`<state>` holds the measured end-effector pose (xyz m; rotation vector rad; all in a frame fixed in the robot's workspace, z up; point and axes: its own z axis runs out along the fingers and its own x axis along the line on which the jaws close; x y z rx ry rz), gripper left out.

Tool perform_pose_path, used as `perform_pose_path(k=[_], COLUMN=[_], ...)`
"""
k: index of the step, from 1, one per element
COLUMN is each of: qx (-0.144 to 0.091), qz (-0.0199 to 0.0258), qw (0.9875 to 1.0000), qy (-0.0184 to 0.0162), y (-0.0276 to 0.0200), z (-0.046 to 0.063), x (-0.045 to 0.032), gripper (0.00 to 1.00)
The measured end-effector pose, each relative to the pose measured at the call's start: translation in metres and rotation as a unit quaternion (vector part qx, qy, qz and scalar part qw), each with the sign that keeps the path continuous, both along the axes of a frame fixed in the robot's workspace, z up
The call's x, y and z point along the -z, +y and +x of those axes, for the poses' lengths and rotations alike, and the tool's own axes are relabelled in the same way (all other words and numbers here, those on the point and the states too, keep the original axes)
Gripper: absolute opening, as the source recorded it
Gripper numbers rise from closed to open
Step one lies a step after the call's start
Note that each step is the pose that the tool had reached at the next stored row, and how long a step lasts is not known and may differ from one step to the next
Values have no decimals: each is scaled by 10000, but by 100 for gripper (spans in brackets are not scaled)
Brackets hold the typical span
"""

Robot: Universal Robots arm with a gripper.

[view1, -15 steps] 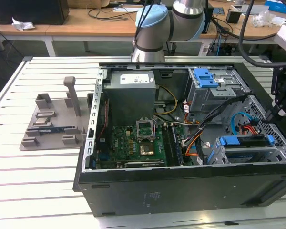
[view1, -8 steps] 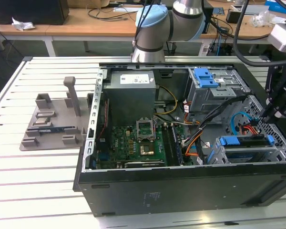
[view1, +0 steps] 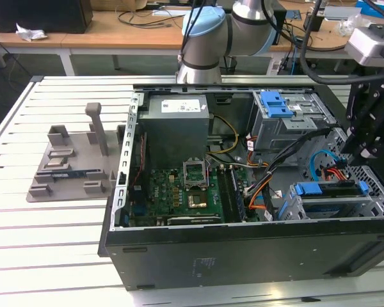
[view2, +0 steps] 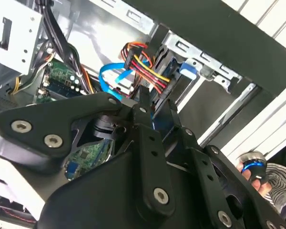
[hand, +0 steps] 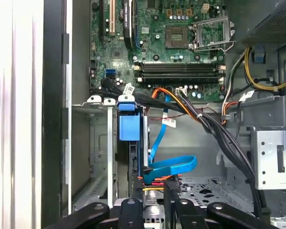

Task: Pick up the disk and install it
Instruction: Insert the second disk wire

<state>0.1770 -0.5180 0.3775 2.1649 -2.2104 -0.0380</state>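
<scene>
The disk sits in the grey drive cage at the front corner of the open computer case, on the exterior view's right, with its blue side rails showing. In the first wrist view the disk stands edge-on in its slot under a blue rail end. My gripper hovers just above the cage's cable end. Its fingers stand apart in both wrist views, and nothing is clamped between them. Red, yellow and blue cables run just beyond the gripper.
A grey power-supply box and the green motherboard fill the case's left half in the exterior view. A second cage with a blue tab stands at the back. A grey fixture plate lies on the slatted table. A person's hand shows beside the case.
</scene>
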Motion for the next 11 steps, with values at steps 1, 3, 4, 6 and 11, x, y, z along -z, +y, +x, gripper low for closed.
perform_pose_path(k=[1,3,4,6,11], qx=[0,-17,-34,-72,-110], qz=[1,6,8,8,13], qw=[10000,10000,10000,10000,9999], qy=[-22,-24,-25,-25,-25], y=[-4,-34,-51,-83,-97], z=[-43,-100,-106,-108,-109], x=[-3,-2,3,20,67], gripper=[31,31,31,31,31])
